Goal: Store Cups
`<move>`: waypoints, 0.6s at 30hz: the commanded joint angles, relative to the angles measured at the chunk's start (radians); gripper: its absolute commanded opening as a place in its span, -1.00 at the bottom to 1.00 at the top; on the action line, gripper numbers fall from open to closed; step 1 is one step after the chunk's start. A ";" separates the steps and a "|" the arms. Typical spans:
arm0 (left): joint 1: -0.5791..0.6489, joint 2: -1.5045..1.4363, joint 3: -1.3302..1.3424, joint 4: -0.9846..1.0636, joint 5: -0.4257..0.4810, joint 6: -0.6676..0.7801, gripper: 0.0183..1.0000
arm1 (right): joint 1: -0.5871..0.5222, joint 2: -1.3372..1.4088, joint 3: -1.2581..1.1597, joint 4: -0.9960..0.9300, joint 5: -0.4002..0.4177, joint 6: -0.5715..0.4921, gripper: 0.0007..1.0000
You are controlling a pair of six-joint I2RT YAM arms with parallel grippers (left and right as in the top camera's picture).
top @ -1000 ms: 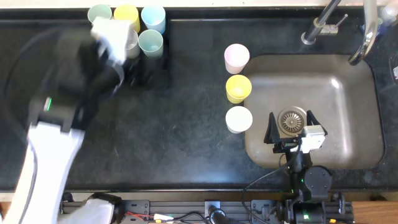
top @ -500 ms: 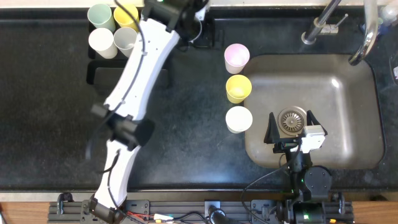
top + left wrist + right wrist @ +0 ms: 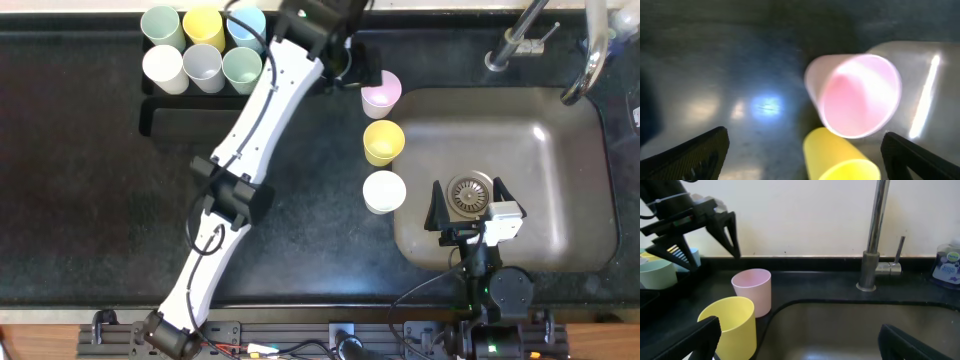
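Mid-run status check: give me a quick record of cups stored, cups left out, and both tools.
rack: six cups in it
beside sink: pink cup, yellow cup, white cup, in a row
left tool: open, at pink cup, not gripping it
right tool: open, empty, over sink

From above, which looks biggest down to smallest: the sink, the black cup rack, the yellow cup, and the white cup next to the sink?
Largest: the sink.
Next: the black cup rack.
Smallest: the yellow cup and the white cup by the sink. They look alike in size, so I can't rank them.
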 commanded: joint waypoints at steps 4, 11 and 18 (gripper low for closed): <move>-0.015 0.056 0.030 0.008 0.011 -0.061 1.00 | 0.005 -0.009 -0.013 0.005 -0.003 -0.003 0.99; -0.006 0.084 0.030 0.002 0.014 -0.063 1.00 | 0.005 -0.009 -0.013 0.005 -0.003 -0.003 1.00; 0.016 0.113 0.030 -0.001 0.021 -0.064 1.00 | 0.005 -0.009 -0.013 0.005 -0.003 -0.003 0.99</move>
